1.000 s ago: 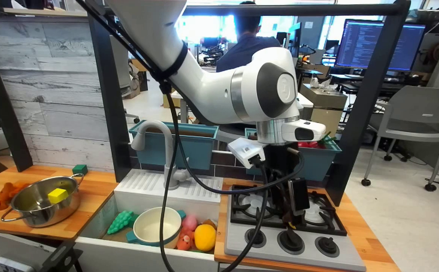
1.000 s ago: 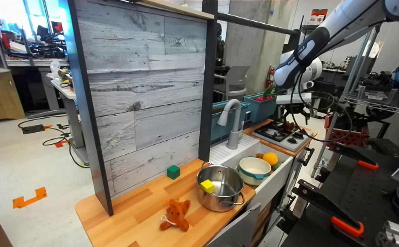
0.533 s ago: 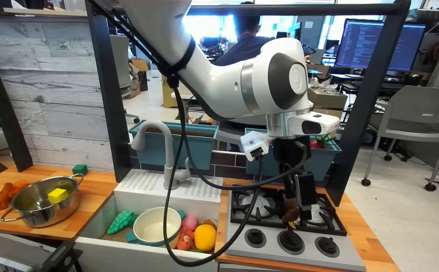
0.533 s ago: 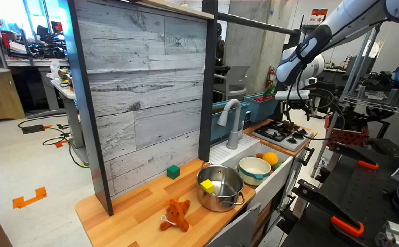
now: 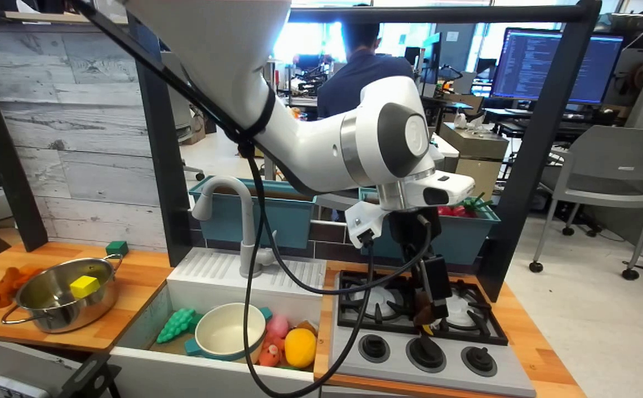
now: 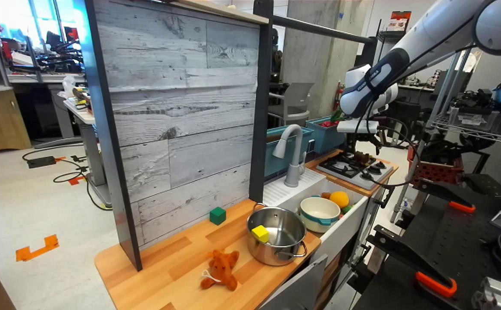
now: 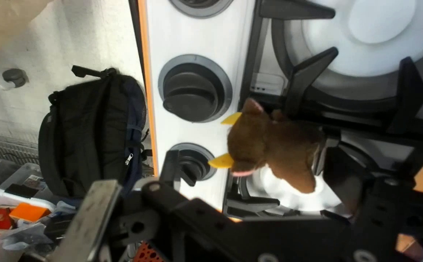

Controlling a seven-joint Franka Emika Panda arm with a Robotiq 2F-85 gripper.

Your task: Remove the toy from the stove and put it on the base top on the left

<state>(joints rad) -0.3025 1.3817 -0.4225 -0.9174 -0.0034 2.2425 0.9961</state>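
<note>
While the fingers [image 7: 345,173] stand wide apart, the brown toy [image 7: 287,149] lies on the stove [image 5: 454,371], near one of them; touching or not, I cannot tell. If this finger meets it first, the toy could slide toward the knobs [image 7: 193,94]; if the fingers go too low, they may catch the black grate [image 7: 308,75].

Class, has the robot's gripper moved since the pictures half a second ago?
Yes, slightly: in both exterior views, the gripper has shifted a little and tilted.
</note>
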